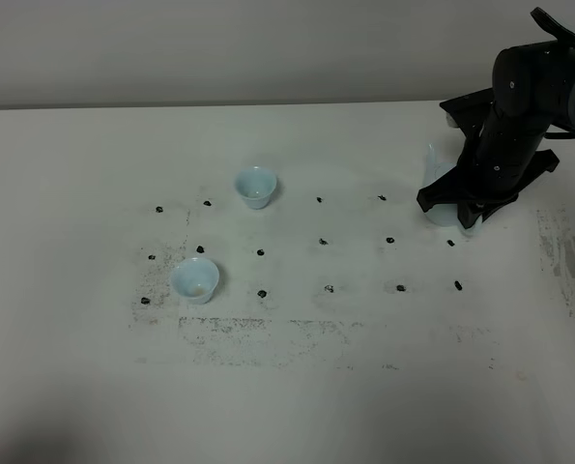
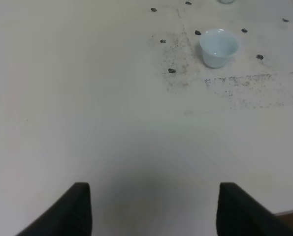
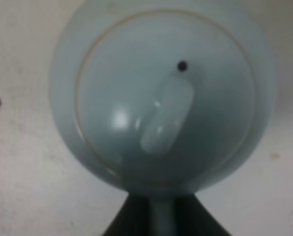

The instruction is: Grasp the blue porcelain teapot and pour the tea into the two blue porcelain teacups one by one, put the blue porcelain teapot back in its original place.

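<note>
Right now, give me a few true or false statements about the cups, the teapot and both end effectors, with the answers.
1. Both cups stand upright on the table. True.
2. The right end effector has its fingers on either side of the teapot handle. True.
3. The lid is off the teapot. False: it sits on the teapot.
4. The left end effector holds a cup. False: it is open over bare table, well apart from the nearest cup.
</note>
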Controlling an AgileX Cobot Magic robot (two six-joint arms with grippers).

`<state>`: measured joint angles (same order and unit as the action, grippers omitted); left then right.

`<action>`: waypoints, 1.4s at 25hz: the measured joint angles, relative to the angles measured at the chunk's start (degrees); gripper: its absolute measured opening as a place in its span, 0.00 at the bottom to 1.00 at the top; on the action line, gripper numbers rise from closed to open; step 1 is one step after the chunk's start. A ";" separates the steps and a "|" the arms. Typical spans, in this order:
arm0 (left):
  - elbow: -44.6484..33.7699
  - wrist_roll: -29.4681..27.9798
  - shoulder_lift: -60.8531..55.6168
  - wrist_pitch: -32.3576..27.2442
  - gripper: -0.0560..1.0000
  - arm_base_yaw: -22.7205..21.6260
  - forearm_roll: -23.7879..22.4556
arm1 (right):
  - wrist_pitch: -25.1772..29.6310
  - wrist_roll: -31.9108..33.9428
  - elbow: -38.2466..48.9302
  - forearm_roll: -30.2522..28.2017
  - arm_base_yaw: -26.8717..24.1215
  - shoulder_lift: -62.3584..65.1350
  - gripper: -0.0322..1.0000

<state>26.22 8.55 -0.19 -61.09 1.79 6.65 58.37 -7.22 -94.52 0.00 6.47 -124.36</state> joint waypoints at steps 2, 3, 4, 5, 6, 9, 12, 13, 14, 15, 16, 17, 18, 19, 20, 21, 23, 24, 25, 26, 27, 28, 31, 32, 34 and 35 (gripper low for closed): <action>0.00 0.00 0.00 0.00 0.59 0.00 0.00 | 0.18 0.00 0.00 0.00 0.00 1.11 0.13; 0.00 0.00 0.00 0.00 0.59 0.00 0.00 | 0.34 0.00 0.00 0.00 0.00 1.73 0.12; 0.00 0.00 0.00 0.00 0.59 0.00 0.00 | 0.61 -0.15 0.00 0.00 0.00 2.56 0.11; 0.00 0.00 0.00 0.00 0.59 0.00 0.00 | 0.91 -0.19 0.00 0.00 0.00 3.23 0.10; 0.00 0.00 0.00 0.00 0.59 0.00 0.00 | 0.94 -0.19 0.00 0.00 0.00 3.68 0.10; 0.00 0.00 0.00 0.00 0.59 0.00 0.00 | 1.01 -0.19 0.00 0.00 0.00 4.22 0.10; 0.00 0.00 0.00 0.00 0.59 0.00 0.00 | 0.95 -0.19 0.00 0.00 0.08 4.22 0.10; 0.00 0.00 0.00 0.00 0.59 0.00 0.00 | 0.80 -0.19 0.00 0.00 0.13 4.22 0.10; 0.00 0.00 0.00 0.00 0.59 0.00 0.00 | 0.66 -0.26 0.00 0.00 0.21 4.29 0.10; 0.00 0.00 0.00 0.00 0.59 0.00 0.00 | 0.30 -0.41 0.00 0.00 0.48 4.36 0.10; 0.00 0.00 0.00 0.00 0.59 0.00 0.00 | -0.27 -0.60 0.00 -0.51 0.82 4.50 0.10; 0.00 0.00 0.00 0.00 0.59 0.00 0.00 | -0.97 -0.98 0.00 -0.57 1.31 4.84 0.10; 0.00 0.00 0.00 0.00 0.59 0.00 0.00 | -1.86 -1.54 0.00 -0.44 1.87 5.25 0.10; 0.00 0.00 0.00 0.00 0.59 0.00 0.00 | -2.61 -2.32 0.00 -0.44 2.53 5.67 0.10; 0.00 0.00 0.00 0.00 0.59 0.00 0.00 | -3.58 -3.25 0.00 0.00 3.07 6.15 0.10; 0.00 0.00 0.00 0.00 0.59 0.00 0.00 | -4.21 -4.23 0.00 0.00 3.55 6.47 0.10; 0.00 0.00 0.00 0.00 0.59 0.00 0.00 | -5.33 -6.92 0.00 0.00 4.57 6.64 0.10; 0.00 0.00 0.00 0.00 0.59 0.00 0.00 | -5.91 -8.34 0.00 0.00 4.98 6.64 0.10; 0.00 0.00 0.00 0.00 0.59 0.00 0.00 | -6.29 -9.64 0.00 0.00 5.34 6.64 0.10; 0.00 0.00 0.00 0.00 0.59 0.00 0.00 | -6.71 -11.43 0.00 0.00 5.68 6.64 0.10; 0.00 0.00 0.00 0.00 0.59 0.00 0.00 | -7.12 -13.04 0.00 0.46 5.88 6.64 0.10; 0.00 0.00 0.00 0.00 0.59 0.00 0.00 | -7.73 -15.25 0.00 0.95 6.18 6.64 0.10; 0.00 0.00 0.00 0.00 0.59 0.00 0.00 | -9.56 -19.65 0.00 2.62 7.18 6.64 0.10; 0.00 0.00 0.00 0.00 0.59 0.00 0.00 | -10.11 -20.92 0.00 3.27 7.67 6.64 0.10; 0.00 0.00 0.00 0.00 0.59 0.00 0.00 | -11.22 -23.78 -0.19 4.41 8.56 6.64 0.10; 0.00 0.00 0.00 0.00 0.59 0.00 0.00 | -11.58 -25.35 -0.19 4.82 9.00 6.64 0.10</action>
<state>26.22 8.55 -0.19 -61.09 1.79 6.65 46.78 -32.58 -94.71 4.82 15.47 -117.72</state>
